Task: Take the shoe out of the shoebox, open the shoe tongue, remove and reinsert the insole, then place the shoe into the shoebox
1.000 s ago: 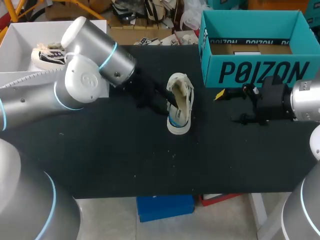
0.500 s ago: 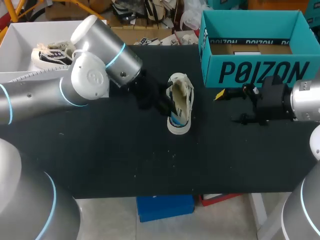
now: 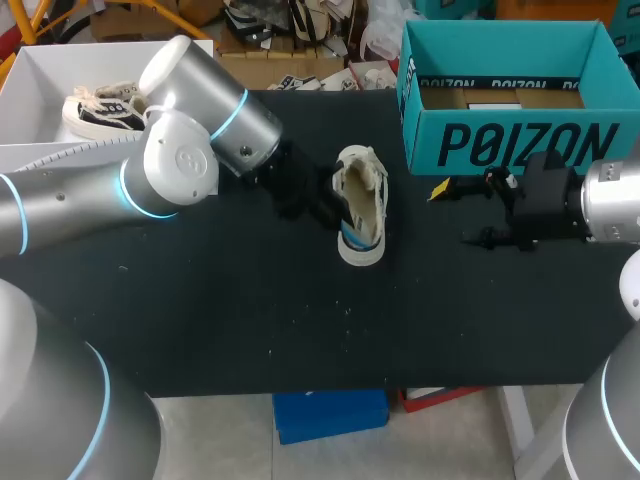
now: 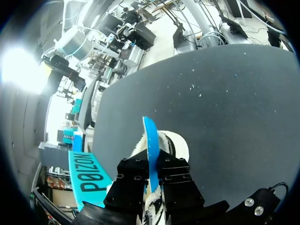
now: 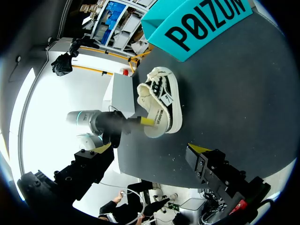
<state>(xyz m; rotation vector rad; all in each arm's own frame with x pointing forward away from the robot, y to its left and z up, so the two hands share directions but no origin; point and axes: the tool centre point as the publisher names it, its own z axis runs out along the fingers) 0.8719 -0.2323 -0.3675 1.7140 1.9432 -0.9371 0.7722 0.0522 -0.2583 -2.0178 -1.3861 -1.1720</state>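
Note:
A white low-top shoe (image 3: 362,212) lies on the black table (image 3: 200,310), left of the teal shoebox (image 3: 510,110). My left gripper (image 3: 340,212) reaches into the shoe's opening from the left. In the left wrist view it (image 4: 151,165) is shut on the edge of the blue insole (image 4: 150,140), which stands up out of the shoe (image 4: 177,145). My right gripper (image 3: 452,215) hangs open in front of the shoebox, right of the shoe. From the right wrist, its gripper (image 5: 150,150) is wide open with nothing in it, and the shoe (image 5: 159,105) lies ahead.
A white bin (image 3: 45,70) at the back left holds another shoe (image 3: 100,110). The shoebox (image 5: 201,21) stands open at the back right. Bare table lies in front of the shoe.
My left gripper pushed further into the shoe and shut on the blue insole. The shoe shifted slightly. The right arm stayed still.

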